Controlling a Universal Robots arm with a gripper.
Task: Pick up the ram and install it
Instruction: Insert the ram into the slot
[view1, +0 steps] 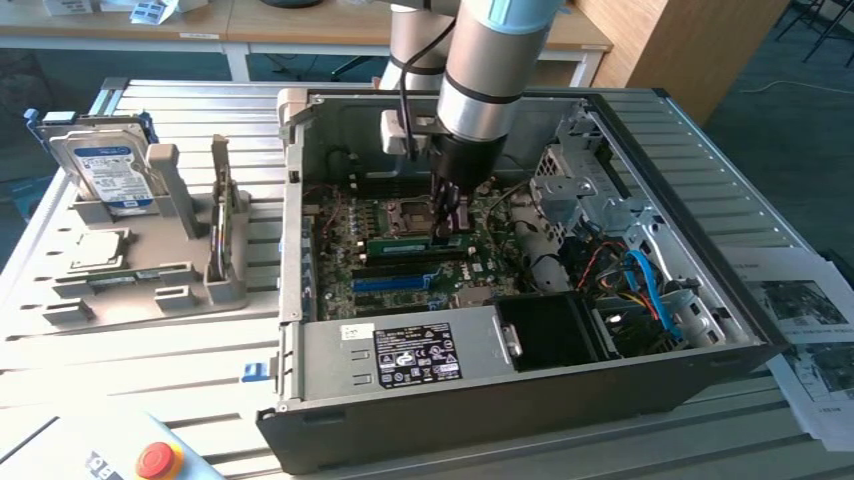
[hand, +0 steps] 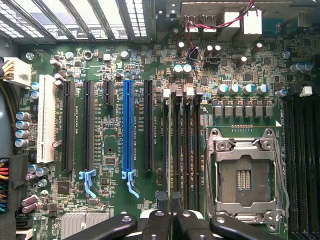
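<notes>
The ram (view1: 400, 243) stands on edge on the motherboard (view1: 340, 255), a thin green stick in the row of memory slots just beside the CPU socket (view1: 407, 212). The gripper (view1: 451, 228) comes straight down onto its top edge near one end. Its fingers are drawn almost together, pinching the stick. How deep the ram sits in its slot is hard to make out.

In the wrist view the gripper (hand: 169, 200) hangs over the dark memory slots (hand: 182, 150), between the metal-framed CPU socket (hand: 245, 175) and the long blue slot (hand: 128, 130). The ram is edge-on there and hard to tell from the slots. A white slot (hand: 46, 120) lies further off.

All this sits inside an open computer case (view1: 534, 405) lying on its side. The case also holds a power supply (view1: 400, 355) with a black label, a drive cage (view1: 587, 185) and blue cables (view1: 647, 285). The arm hides part of the board behind it.

Well apart, at the exterior view's left, a grey fixture (view1: 160, 290) holds a hard drive (view1: 107, 170) upright.

Case and fixture rest on a slatted metal table (view1: 134, 350). A red button (view1: 158, 460) is at its near corner, and printed papers (view1: 814, 330) lie at the exterior view's right. Wooden desks (view1: 267, 25) stand behind.
</notes>
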